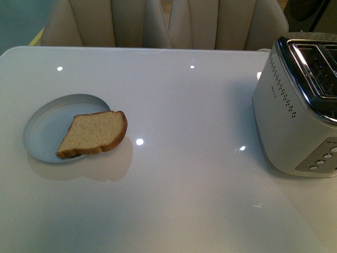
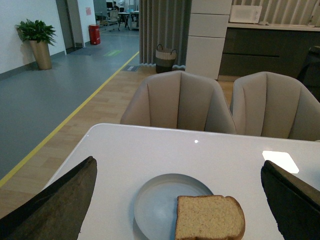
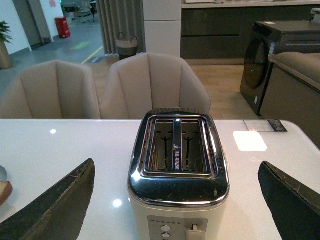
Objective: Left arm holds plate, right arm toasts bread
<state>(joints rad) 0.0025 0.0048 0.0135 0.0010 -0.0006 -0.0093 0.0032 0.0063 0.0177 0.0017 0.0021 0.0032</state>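
Bread [image 1: 95, 134] lay on the plate [image 1: 45, 124], overhanging its rim, left on the counter [image 1: 179, 105]; toaster [image 1: 300, 110] stood well apart at right. Left gripper [image 2: 177, 167] was spread wide facing the plate, right gripper [image 3: 176, 167] spread wide facing the toaster.

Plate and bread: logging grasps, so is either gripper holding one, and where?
Nothing is held: left gripper and right gripper show jaws wide open; the bread lies partly on the plate.

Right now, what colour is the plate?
The plate is pale blue-grey; front view shows it best.
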